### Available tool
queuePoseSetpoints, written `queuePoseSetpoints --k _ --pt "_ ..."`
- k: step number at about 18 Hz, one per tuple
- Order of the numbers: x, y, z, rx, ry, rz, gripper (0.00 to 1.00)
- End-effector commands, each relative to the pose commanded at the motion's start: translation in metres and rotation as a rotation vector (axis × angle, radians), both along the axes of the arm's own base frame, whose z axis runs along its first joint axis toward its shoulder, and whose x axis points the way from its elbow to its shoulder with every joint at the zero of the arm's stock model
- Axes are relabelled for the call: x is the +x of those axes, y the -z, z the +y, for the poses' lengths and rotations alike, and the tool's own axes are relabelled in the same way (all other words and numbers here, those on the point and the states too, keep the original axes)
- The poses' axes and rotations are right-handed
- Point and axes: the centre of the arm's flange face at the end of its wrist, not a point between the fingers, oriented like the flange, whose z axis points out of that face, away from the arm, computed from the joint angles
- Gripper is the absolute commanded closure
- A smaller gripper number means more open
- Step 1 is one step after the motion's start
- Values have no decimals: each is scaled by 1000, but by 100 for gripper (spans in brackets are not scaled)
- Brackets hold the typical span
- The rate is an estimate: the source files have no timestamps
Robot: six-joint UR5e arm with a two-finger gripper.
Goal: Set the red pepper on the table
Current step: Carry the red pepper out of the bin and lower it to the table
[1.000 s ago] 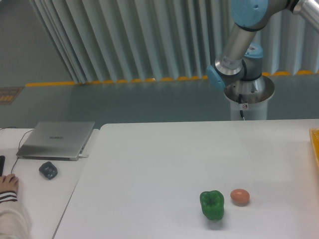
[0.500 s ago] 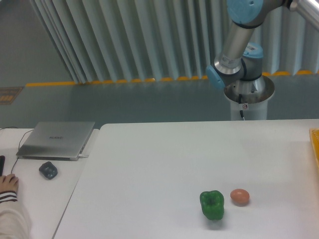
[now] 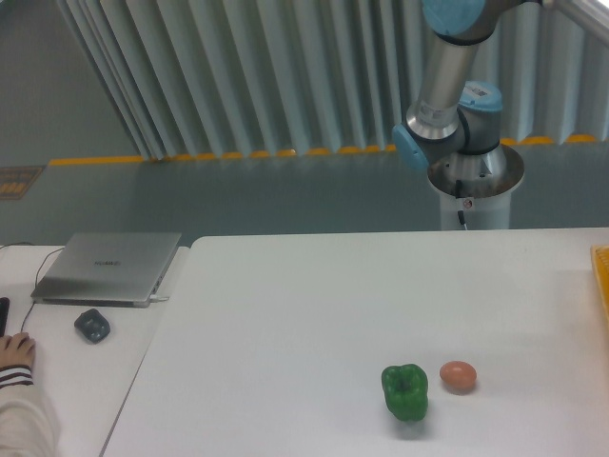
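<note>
Pale vertical slats and a grey floor with a yellow stripe lie behind the table (image 3: 285, 305), a wide white top with rounded corners. Beyond its far edge stands the robot's silver base (image 3: 474, 186), and from it the arm (image 3: 442, 86) rises with blue joint caps and runs out of the top of the picture. The gripper is out of sight, so nothing can be said of how its fingers stand, and no place can be given relative to it. The red pepper does not show anywhere in this view either.

On the table's near right part sit 2 things just beside each other: a green pepper (image 3: 405, 391) and a small orange-brown ball (image 3: 458, 375). A yellow edge (image 3: 602, 286) shows at the right border. On the adjoining desk (image 3: 57, 381) at left lie a closed laptop (image 3: 107, 267), a dark mouse (image 3: 92, 326) and a person's hand (image 3: 16, 354).
</note>
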Motion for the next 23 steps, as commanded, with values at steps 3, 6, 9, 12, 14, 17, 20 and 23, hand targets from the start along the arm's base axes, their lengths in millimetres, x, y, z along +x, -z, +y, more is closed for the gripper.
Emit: queuePoseSetpoints --k 3,6,9,12,14,17,20,23 --pt "17 -10 4 58 -4 -77 57" --pt "44 -8 22 88 -25 -124 57" --pt "77 0 55 95 -109 -172 57" --pt "105 10 77 68 -145 -186 56" --pt "118 20 79 54 -133 -203 56" --pt "136 36 82 -33 -99 -178 56" --pt "156 52 95 -104 -88 -93 55" --pt "172 76 100 -110 -118 -34 55"
